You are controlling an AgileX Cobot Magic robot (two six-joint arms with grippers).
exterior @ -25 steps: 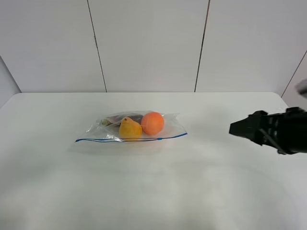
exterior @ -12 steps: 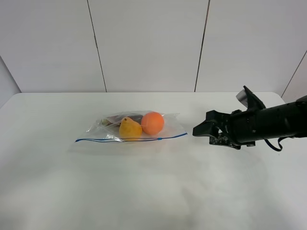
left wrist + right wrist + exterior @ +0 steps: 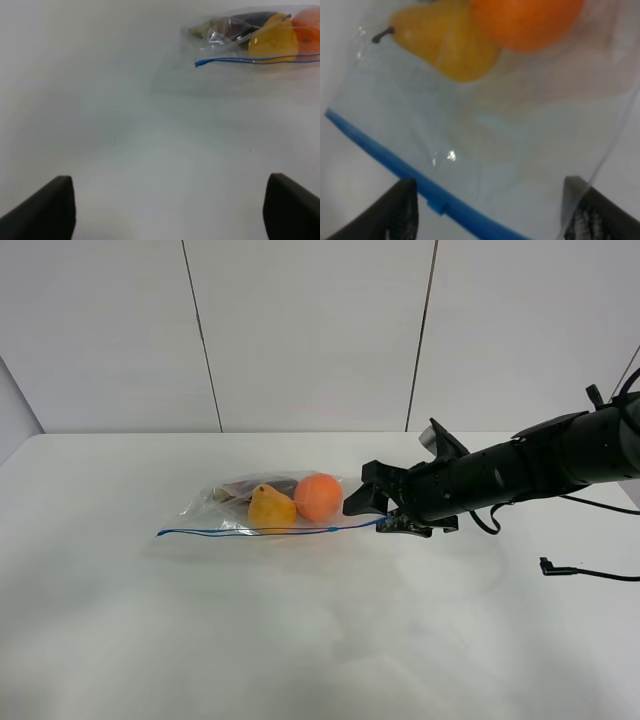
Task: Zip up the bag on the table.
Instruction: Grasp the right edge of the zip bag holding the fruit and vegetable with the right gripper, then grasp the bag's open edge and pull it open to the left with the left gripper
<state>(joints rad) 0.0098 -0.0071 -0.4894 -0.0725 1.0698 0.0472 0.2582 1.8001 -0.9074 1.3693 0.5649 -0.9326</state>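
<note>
The clear bag (image 3: pixel 232 512) lies flat on the white table (image 3: pixel 300 640), with an orange (image 3: pixel 318 496) and a yellow pear (image 3: pixel 270 508) inside. Its blue zipper strip (image 3: pixel 260 531) runs along the near edge. My right gripper (image 3: pixel 372 510) is open at the bag's right end, just above the strip. In the right wrist view my right gripper (image 3: pixel 490 215) straddles the bag's corner (image 3: pixel 510 150), with the strip (image 3: pixel 385 155) and a small slider (image 3: pixel 436 205) between the jaws. My left gripper (image 3: pixel 170 210) is open and empty, well short of the bag's left end (image 3: pixel 240 35).
A black cable (image 3: pixel 590 573) lies on the table at the right, below the right arm (image 3: pixel 520 470). White wall panels (image 3: pixel 310 330) stand behind the table's back edge. The left arm is out of the exterior high view.
My right arm has reached left from the right edge of the view to the bag's right end. The bag has not moved.
</note>
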